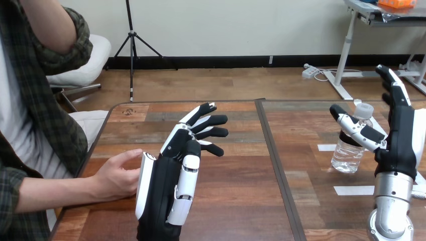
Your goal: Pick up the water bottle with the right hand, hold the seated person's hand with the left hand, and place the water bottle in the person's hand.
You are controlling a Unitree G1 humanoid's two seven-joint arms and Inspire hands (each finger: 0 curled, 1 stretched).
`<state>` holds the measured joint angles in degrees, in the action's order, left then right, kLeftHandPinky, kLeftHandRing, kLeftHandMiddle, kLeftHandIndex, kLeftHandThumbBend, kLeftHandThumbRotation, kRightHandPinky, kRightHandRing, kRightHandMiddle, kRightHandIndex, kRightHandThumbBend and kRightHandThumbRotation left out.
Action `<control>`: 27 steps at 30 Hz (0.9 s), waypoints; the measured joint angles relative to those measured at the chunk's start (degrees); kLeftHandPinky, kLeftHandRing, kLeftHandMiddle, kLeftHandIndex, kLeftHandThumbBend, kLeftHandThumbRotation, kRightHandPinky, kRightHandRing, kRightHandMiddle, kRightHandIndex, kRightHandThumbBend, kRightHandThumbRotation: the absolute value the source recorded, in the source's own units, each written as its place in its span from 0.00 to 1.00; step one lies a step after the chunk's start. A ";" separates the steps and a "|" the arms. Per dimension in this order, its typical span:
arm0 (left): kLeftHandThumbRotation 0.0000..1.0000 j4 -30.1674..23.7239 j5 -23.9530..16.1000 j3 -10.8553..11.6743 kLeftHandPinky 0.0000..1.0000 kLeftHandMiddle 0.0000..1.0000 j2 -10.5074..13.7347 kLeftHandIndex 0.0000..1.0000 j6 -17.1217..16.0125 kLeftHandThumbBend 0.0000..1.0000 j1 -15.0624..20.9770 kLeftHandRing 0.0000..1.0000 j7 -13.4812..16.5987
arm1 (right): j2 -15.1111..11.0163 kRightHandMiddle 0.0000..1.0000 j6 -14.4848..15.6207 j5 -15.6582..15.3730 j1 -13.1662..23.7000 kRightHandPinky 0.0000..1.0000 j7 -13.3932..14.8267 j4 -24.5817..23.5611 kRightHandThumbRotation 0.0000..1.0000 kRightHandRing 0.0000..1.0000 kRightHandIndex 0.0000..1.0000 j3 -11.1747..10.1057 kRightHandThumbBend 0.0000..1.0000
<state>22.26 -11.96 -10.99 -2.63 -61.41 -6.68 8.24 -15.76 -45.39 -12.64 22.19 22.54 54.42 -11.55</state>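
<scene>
Standing with straight fingers and a spread thumb, the right hand (399, 143) is released and grasps nothing. The water bottle (347, 155) is at its 9 o'clock, just beside the palm, with its long axis upright on the desk (236, 196). This hand is no nearer than the left one. The thumb crosses before the bottle's neck; whether it touches, I cannot tell. The bottle is clear with a white cap. The left hand (168, 186), also released, has the person's hand (116, 175) at its 9 o'clock.

Water bottle (346, 155) on table (241, 170) at right, perhaps against right robot hand (400, 145); person's hand (118, 175) at left.
</scene>
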 measured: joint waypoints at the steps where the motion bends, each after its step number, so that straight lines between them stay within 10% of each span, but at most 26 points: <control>1: 1.00 0.00 0.00 0.00 0.52 0.74 0.00 0.81 0.00 0.16 0.00 0.68 0.00 | -0.02 0.89 0.07 0.18 0.06 0.88 -0.01 0.20 0.00 0.90 0.85 0.01 0.72; 27: 1.00 0.00 -0.03 0.08 0.51 0.73 0.00 0.81 -0.02 0.10 0.00 0.68 0.00 | -0.16 0.90 4.64 1.37 2.30 0.93 -0.29 5.07 0.00 0.93 0.86 0.65 0.73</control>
<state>22.26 -11.99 -10.91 -2.63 -61.44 -6.68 8.24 -15.92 -40.75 -11.26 24.49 22.25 59.50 -10.90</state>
